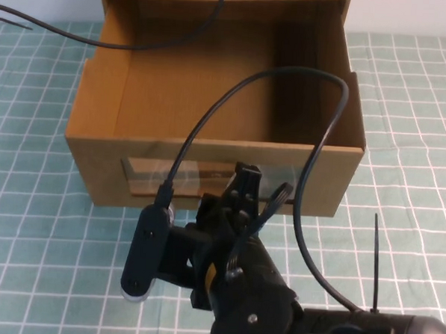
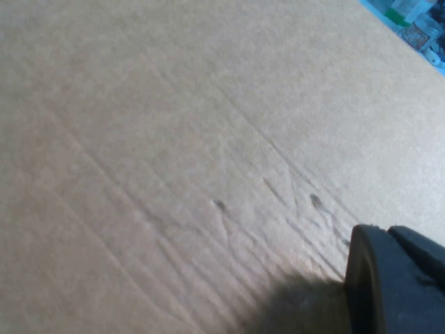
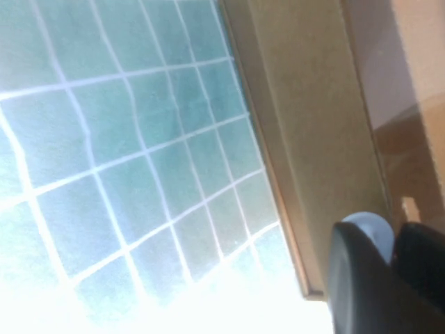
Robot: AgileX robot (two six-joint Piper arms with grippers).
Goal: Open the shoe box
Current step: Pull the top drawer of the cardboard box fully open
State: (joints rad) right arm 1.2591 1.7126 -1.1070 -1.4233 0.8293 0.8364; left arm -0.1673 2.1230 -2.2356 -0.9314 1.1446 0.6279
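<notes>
The brown cardboard shoe box [image 1: 212, 84], with a clear window in its front wall, sits on the green checked cloth [image 1: 27, 201]. The right gripper [image 1: 245, 177] is at that front wall with its jaws nearly together. The left gripper [image 2: 391, 240] is close against the box's cardboard; its grip cannot be told.

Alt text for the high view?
The shoe box stands open on checked cloth, the right claw at the clear window in its front wall. The left claw, per its wrist view, sits close to cardboard.

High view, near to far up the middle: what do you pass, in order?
Right arm → right tool, at the front wall → shoe box, windowed front wall → its open inside → back wall → left tool at the far edge, against cardboard.
</notes>
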